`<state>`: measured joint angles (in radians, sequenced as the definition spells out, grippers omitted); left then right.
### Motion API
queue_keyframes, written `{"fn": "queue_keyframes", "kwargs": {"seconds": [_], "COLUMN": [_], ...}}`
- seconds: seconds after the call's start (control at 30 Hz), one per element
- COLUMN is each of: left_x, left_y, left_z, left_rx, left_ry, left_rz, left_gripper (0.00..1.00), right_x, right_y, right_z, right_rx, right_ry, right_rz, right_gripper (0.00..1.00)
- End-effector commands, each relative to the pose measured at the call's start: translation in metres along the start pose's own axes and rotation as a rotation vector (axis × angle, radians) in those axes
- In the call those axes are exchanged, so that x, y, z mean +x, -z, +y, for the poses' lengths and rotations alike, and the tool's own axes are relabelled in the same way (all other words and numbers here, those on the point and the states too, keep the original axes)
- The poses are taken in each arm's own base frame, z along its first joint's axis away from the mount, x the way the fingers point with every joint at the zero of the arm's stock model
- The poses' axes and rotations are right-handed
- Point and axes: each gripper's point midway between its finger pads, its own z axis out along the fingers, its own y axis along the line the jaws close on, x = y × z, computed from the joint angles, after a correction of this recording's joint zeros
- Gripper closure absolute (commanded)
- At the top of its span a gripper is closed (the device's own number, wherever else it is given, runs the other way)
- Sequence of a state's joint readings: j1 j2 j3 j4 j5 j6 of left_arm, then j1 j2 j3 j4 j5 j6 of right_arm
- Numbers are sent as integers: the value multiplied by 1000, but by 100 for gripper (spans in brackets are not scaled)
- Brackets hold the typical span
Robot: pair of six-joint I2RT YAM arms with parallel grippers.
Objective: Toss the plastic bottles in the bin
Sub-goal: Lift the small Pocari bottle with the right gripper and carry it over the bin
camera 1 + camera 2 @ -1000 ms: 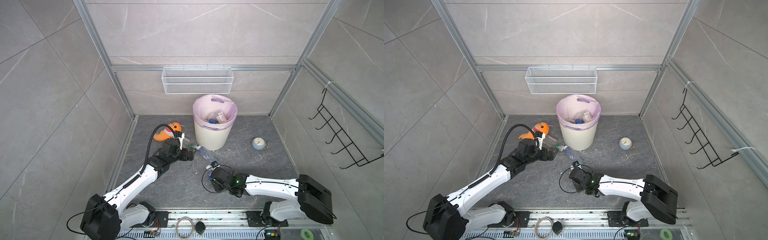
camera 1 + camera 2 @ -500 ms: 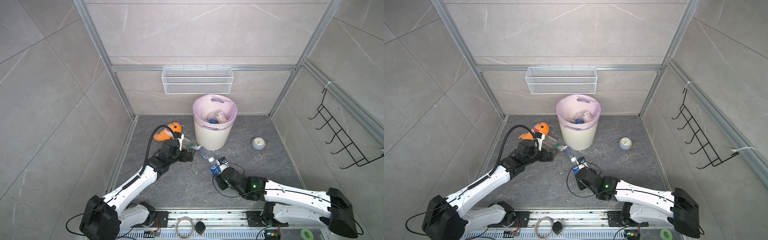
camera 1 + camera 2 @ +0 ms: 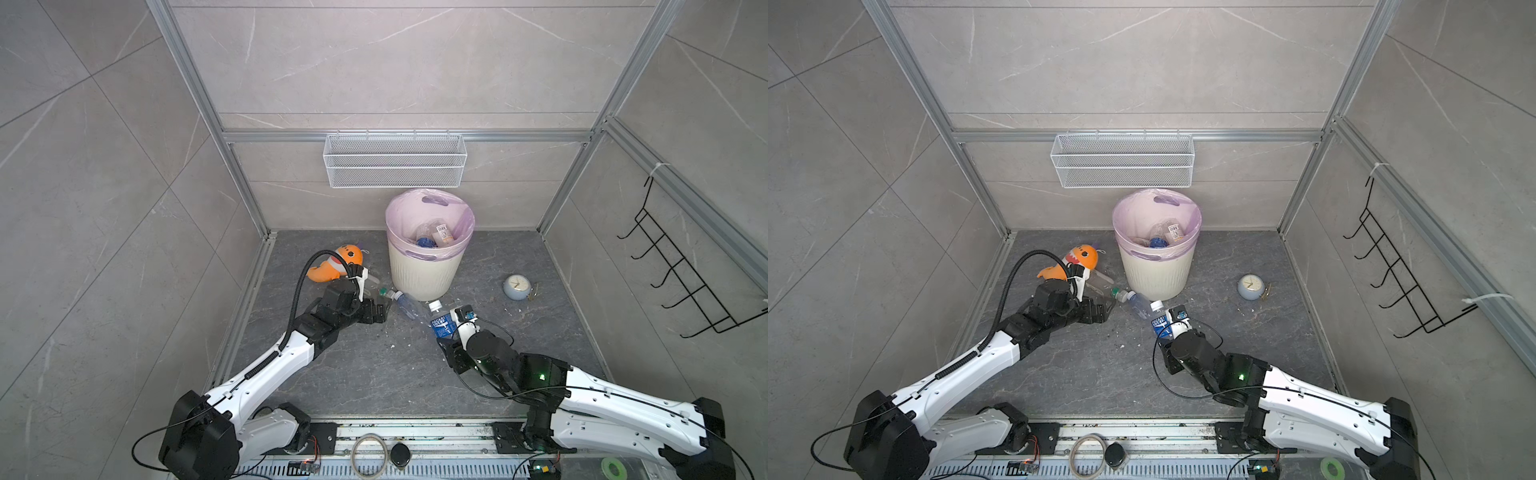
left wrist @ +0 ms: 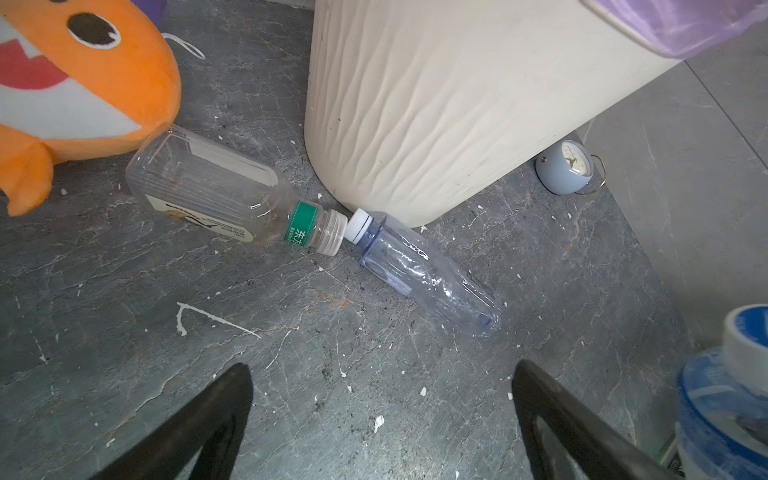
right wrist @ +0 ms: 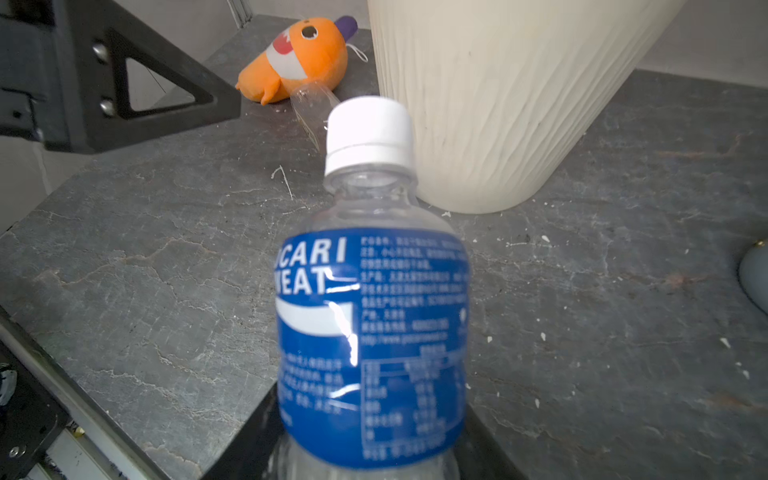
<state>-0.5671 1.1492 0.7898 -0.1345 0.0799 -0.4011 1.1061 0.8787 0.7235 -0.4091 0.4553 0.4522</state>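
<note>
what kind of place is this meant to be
Probably a mock bathroom corner built as a robot test cell: grey tile panels in an aluminium frame, a white wire basket and black hook rack on the walls, a lined bin on the floor.

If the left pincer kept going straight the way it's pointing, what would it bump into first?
Probably the crumpled clear bottle lying on the floor by the bin; the open left pincer points at it. Depth is hard to judge, so it might scrape the floor first.
</note>
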Motion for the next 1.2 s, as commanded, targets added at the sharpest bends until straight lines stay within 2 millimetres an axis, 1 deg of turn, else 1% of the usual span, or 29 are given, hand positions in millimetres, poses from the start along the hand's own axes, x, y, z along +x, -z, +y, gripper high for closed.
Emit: {"fn": "queue_keyframes", "kwargs": {"seconds": [0.0,0.37,0.6,0.8,0.9,1.0,1.1,1.17], "left_x": [-8,-6,-3,-1,3,7,11,14], "left_y": [8,9,11,14,13,12,10,10], "left_z": [-1,-1,-1,0,1,2,3,5], "left_rx": [2,2,1,-2,0,1,2,2], "left_ry": [-6,-10,-13,-17,-16,-12,-7,1], "left_rz": [-38,-30,-21,-17,-9,-1,6,8], "left_gripper": [0,0,0,0,0,0,0,0], "right_x": [-23,-56,-73,-95,-113,-139,-172,-200], "right_y": [17,48,59,66,70,73,74,71], "right_z": [-3,-12,-16,-15,-12,-7,1,1], "right_rx": [7,15,36,57,76,101,136,184], "right_ry": [8,7,24,33,36,58,96,118], "right_rz": [-57,-152,-193,-234,-267,-292,-322,-334], "right_gripper": [57,57,58,58,59,59,60,62]}}
